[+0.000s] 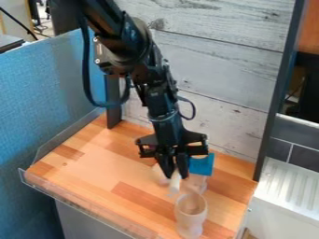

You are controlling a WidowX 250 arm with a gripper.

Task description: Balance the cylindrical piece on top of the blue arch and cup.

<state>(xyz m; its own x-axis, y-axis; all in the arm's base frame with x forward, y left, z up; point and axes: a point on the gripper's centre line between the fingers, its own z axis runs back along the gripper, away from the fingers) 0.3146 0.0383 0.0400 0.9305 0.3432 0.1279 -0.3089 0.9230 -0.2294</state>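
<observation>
Jaws were closed on the white cylindrical piece (pixel 175 182), gripper (pixel 174 174) pointing down over the wooden counter (pixel 93 163); blue arch (pixel 202 165) was just beside, clear cup (pixel 190 211) nearer the camera

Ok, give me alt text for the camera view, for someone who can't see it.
Black gripper pointing down over a wooden work surface, with a pale piece at its lower end, possibly held. The blue arch is just to the right in the picture; a translucent cup stands nearer the camera.
</observation>
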